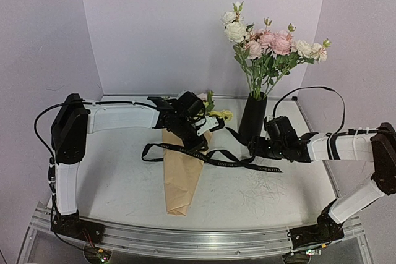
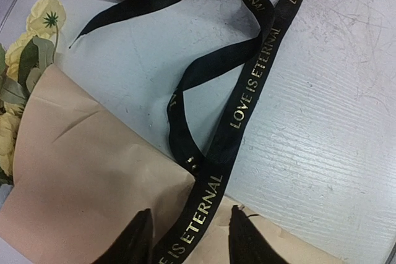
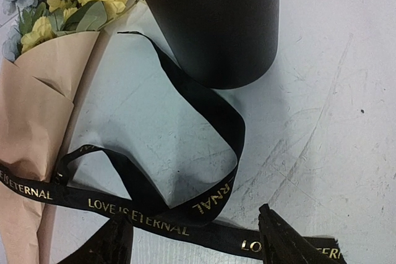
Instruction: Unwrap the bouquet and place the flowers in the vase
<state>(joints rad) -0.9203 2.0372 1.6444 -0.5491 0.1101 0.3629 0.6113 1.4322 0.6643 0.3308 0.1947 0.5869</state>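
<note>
I see the bouquet (image 1: 182,174) lying flat on the desk (image 1: 117,183) in its tan paper (image 2: 93,171), tip toward the arms. Its blooms sit at the far end, just left of the black vase (image 1: 252,119), which holds a bunch of roses (image 1: 266,44). My left pincer (image 2: 189,239) hangs released over the paper with the black lettered ribbon (image 2: 247,97) running between its parted fingers, and my right pincer (image 3: 195,239) is released too, low over the ribbon near the vase's foot.

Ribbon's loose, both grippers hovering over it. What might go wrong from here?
The ribbon loops right beside the vase, top-heavy with roses; a pull by the right gripper might tip it. The left gripper straddles ribbon lying on the bouquet, so closing may pinch its paper and drag it.
</note>
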